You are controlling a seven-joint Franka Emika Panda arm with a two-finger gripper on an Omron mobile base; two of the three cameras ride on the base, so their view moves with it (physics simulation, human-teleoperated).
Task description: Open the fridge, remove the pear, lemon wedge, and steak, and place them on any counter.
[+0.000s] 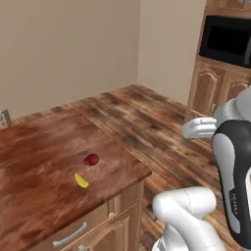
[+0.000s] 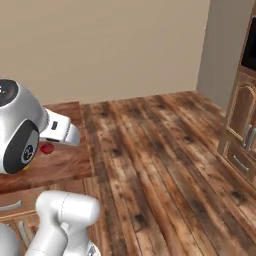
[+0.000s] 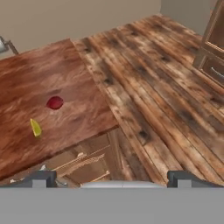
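Your hand (image 3: 112, 178) is wide open and holds nothing. Its two dark tips stand far apart at the bottom of the hand view, over the floor beside the desk (image 3: 65, 78).

The steak (image 1: 91, 159) and the lemon (image 1: 81, 181) already lie on the desk, near each other but not touching. You cannot see a pear or the fridge from here.

Here is what could go wrong. The pear is probably still in the fridge, so you have to drive away and come back. If the arm swings low over the desk on the way, it could knock the tiny lemon or the steak off. Both sit near the front edge, so a small bump may be enough. The base could also clip the desk corner as it turns.

The left base view shows both foods and a black microwave (image 1: 228, 39). In the right base view the arm hides the lemon, and most of the steak peeks out.
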